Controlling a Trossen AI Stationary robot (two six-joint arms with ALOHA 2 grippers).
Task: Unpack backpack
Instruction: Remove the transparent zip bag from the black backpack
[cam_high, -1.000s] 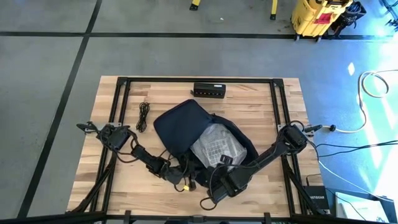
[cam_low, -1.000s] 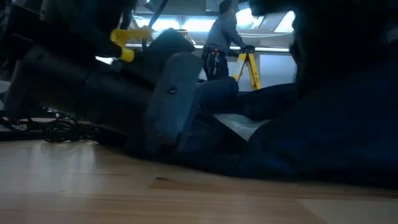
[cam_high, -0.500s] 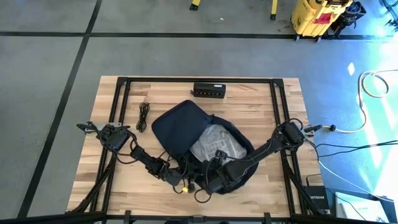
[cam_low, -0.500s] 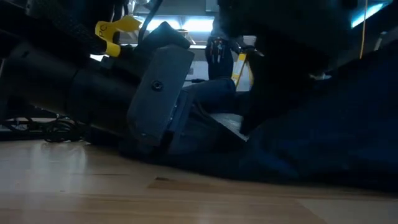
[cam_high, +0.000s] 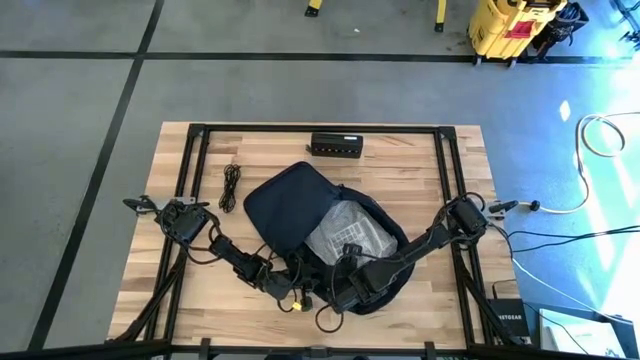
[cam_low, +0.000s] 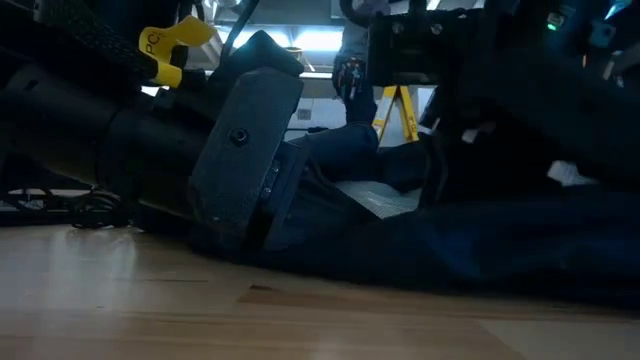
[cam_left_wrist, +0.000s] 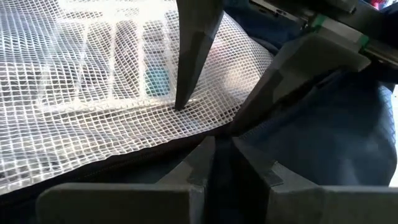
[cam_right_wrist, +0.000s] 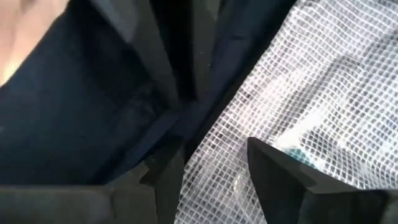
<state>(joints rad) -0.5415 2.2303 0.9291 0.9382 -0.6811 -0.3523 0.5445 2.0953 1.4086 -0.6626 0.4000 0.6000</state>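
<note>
The dark navy backpack (cam_high: 290, 205) lies open on the wooden table with its flap thrown toward the far left. A clear mesh pouch (cam_high: 350, 235) shows in its mouth. My left gripper (cam_high: 300, 288) reaches in low from the left and is shut on the bag's near rim. My right gripper (cam_high: 345, 275) comes down steeply from the right and stands open over the pouch's near edge (cam_right_wrist: 261, 118). One of its fingers (cam_right_wrist: 163, 177) is beside the bag's rim and the other (cam_right_wrist: 280, 171) is over the mesh. My left gripper pinches the backpack's opening rim (cam_left_wrist: 165, 154) on its near side between its two fingers, which come in almost level from the table's left. The fabric edge is raised a little off the pouch. My right gripper's dark fingertip (cam_left_wrist: 181, 99) rests on the pouch's mesh from above, close to the rim. I cannot tell whether its other finger touches anything.
A black box (cam_high: 336, 146) stands at the table's far edge and a coiled black cord (cam_high: 231, 186) lies left of the backpack. Black frame rails (cam_high: 190, 180) run along both sides. A person (cam_low: 352, 60) stands in the room beyond.
My right gripper has gone down and toward the table's left, staying at the backpack's near rim above the mesh pouch, rolling its wrist on the way. My left gripper keeps the rim in place.
</note>
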